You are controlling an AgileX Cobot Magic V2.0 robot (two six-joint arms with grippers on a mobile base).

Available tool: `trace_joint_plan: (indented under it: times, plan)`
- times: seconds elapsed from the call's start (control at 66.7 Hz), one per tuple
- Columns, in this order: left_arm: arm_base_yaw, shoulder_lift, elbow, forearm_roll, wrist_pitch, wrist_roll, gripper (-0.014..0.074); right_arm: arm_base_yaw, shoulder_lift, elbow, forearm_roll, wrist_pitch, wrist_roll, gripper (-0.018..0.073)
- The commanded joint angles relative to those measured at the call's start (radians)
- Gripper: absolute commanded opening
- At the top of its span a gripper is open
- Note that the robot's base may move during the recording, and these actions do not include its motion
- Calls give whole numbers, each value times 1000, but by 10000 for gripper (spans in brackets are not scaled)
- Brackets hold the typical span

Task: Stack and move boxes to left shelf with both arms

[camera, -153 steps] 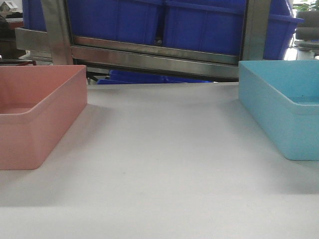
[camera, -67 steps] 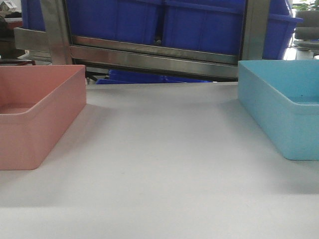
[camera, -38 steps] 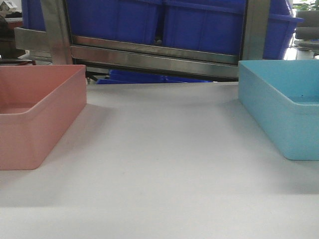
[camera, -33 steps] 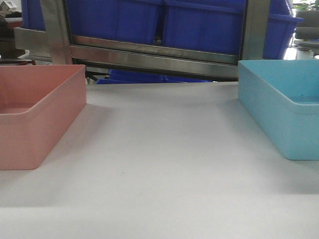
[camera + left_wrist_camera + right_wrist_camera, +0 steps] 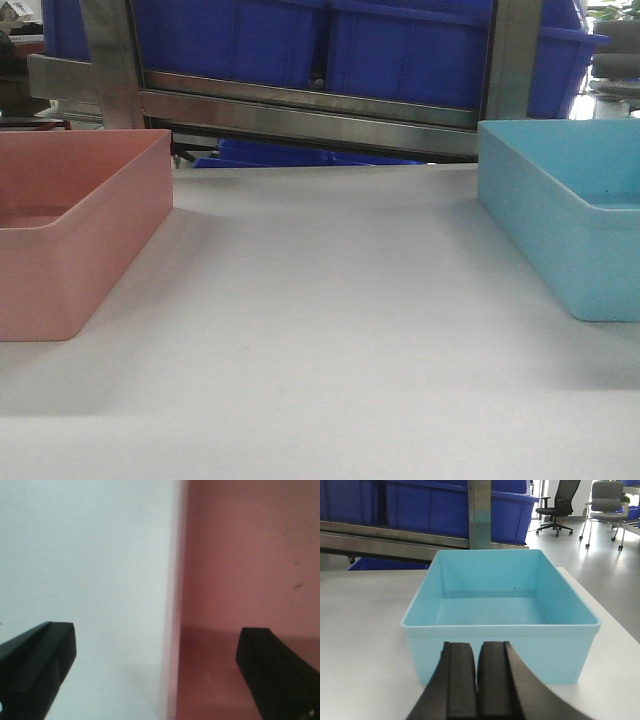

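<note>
Nothing has shifted in the front view over the last moments: the pink box (image 5: 80,230) and blue box (image 5: 560,220) sit well apart on the surface (image 5: 330,330), so stacking looks not yet begun. The left fingers (image 5: 42,652) are spread wide, straddling the pink box's wall and gripping nothing. The right fingers (image 5: 460,680) are pressed together, empty, with the blue box just beyond their tips

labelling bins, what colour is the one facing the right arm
The bin is light blue, clearest in the right wrist view.

pink bin (image 5: 90,250), blue bin (image 5: 550,225), white table (image 5: 320,340)
</note>
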Motion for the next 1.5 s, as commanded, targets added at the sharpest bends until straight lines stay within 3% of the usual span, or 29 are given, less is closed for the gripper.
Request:
trace_joint_plan:
  times: [0.0,0.15,0.45,0.675,0.825,0.99,1.125,1.29,1.485]
  plan:
    - [-11,-8,-35,-20,-36,3,553,1,-21,-18,-2,-94,-8,55]
    - [-13,44,-35,-12,-29,3,493,1,-21,-18,-2,-94,-8,55]
    - [-13,60,-35,8,-14,1,-23,1,-21,-18,-2,-94,-8,55]
    - [-15,53,-50,6,17,-4,-2,1,-21,-18,-2,-94,-8,55]
    - [-23,27,-112,5,63,-121,-3,1,-21,-18,-2,-94,-8,55]
    - [-63,-17,-218,9,225,-174,-3,1,-21,-18,-2,-94,-8,55]
    - [-119,-66,-265,9,294,-328,-3,1,-21,-18,-2,-94,-8,55]
    - [-213,-131,-265,11,295,-527,-3,1,-21,-18,-2,-94,-8,55]
    - [-382,-167,-265,53,251,-699,-3,1,-21,-18,-2,-94,-8,55]
